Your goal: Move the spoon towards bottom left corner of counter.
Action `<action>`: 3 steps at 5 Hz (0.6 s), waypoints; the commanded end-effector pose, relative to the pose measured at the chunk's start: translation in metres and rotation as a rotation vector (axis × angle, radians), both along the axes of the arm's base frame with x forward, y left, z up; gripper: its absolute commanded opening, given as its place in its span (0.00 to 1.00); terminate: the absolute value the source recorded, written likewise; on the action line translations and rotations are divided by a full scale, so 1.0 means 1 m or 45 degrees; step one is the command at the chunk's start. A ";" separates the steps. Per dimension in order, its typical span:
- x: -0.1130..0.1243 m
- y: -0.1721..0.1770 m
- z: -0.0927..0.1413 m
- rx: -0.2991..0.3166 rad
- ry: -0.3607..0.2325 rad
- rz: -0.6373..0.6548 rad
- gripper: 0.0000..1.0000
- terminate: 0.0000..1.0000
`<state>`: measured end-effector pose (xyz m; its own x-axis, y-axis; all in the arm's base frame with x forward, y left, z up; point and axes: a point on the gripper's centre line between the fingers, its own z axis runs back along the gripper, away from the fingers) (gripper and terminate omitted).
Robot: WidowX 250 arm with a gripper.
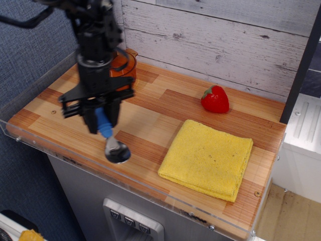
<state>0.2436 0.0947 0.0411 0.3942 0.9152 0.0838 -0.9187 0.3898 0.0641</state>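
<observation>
My gripper (102,122) is shut on the blue handle of the spoon (111,141). The spoon hangs tilted, its shiny silver bowl pointing down and toward the front, held a little above the striped wooden counter (60,125). The gripper is over the left half of the counter, near the front edge. The arm rises behind it and hides part of the orange bowl.
An orange transparent bowl (125,63) stands at the back left, partly behind the arm. A red strawberry (215,99) lies at the back right. A folded yellow cloth (207,157) lies front right. Clear acrylic edging (30,143) rims the counter.
</observation>
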 end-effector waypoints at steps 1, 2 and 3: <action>-0.001 0.023 0.001 0.068 -0.169 0.428 0.00 0.00; -0.001 0.038 -0.009 0.074 -0.198 0.471 0.00 0.00; 0.000 0.046 -0.014 0.069 -0.178 0.497 0.00 0.00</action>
<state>0.2417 0.1473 0.0179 0.0164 0.9892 0.1455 -0.9994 0.0206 -0.0278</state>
